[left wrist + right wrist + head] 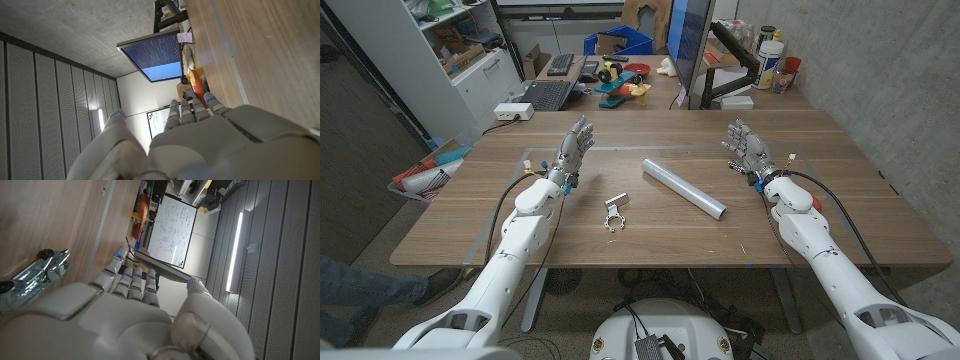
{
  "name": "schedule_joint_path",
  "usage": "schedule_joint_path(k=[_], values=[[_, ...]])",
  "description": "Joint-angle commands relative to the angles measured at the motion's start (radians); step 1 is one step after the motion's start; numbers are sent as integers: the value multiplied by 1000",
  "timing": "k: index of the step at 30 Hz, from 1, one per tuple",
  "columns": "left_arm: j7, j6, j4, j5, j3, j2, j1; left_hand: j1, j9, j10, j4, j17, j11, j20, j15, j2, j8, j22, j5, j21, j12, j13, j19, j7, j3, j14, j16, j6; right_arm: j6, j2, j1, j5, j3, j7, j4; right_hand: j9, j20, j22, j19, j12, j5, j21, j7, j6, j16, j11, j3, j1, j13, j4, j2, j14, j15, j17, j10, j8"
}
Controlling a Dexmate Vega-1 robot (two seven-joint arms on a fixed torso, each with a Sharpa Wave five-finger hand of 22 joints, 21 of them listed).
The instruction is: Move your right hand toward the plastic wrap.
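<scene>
Head view: a shiny cylindrical plastic wrap (683, 187) is seen lying diagonally at mid-table on the wood-grain table (840, 215). Right hand (745, 147) and left hand (574, 146) are empty, fingers apart. A concrete wall is seen behind.

A lab or workshop: cluttered shelves (460, 45), monitor (688, 40), whiteboard (172, 227), concrete wall (860, 50)

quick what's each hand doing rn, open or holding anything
Left hand: open, fingers apart, holding nothing.
Right hand: open, holding nothing, away from the plastic wrap.
</scene>
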State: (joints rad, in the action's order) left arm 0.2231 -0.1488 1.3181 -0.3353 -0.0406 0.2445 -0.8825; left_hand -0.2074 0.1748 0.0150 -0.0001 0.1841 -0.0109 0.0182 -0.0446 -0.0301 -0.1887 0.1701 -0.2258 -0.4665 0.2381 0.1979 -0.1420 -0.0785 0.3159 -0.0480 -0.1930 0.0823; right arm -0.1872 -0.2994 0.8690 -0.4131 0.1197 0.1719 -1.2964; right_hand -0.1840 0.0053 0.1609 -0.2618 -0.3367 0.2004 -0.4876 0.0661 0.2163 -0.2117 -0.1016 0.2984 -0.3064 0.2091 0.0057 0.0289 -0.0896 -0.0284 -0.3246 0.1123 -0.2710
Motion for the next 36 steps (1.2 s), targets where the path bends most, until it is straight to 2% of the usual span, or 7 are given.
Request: schedule_joint_path(k=[1,19,36], values=[[64,41,13,94,89,-75,-6,-10,5,-1,-2,1,-6,10,-3,4,-5,2,-6,6,1,1,-6,-2,4,2,-6,6,27,59,9,74,-69,42,-12,-5,0,5,-11,5,6,6,-7,3,-3,2,7,-4,0,-4,6,-7,4,-2,3,6],[98,50,16,136,134,-108,1,-9,6,-3,-3,1,-2,15,-4,6,-4,2,-5,15,-2,1,-6,-1,3,1,-5,7,12,95,12,119,-95,65,-13,-5,0,5,-15,13,6,16,-13,4,-4,8,6,-2,-3,-7,6,-11,6,5,5,12],[106,59,24,154,145,-118,3,-9,6,-3,-4,1,-2,19,-3,7,-3,3,-5,23,-4,1,-5,-1,2,0,-5,6,-1,94,17,137,-104,85,-17,-5,0,5,-18,20,5,25,-16,5,-4,10,5,0,-5,-9,6,-13,7,11,7,18]])
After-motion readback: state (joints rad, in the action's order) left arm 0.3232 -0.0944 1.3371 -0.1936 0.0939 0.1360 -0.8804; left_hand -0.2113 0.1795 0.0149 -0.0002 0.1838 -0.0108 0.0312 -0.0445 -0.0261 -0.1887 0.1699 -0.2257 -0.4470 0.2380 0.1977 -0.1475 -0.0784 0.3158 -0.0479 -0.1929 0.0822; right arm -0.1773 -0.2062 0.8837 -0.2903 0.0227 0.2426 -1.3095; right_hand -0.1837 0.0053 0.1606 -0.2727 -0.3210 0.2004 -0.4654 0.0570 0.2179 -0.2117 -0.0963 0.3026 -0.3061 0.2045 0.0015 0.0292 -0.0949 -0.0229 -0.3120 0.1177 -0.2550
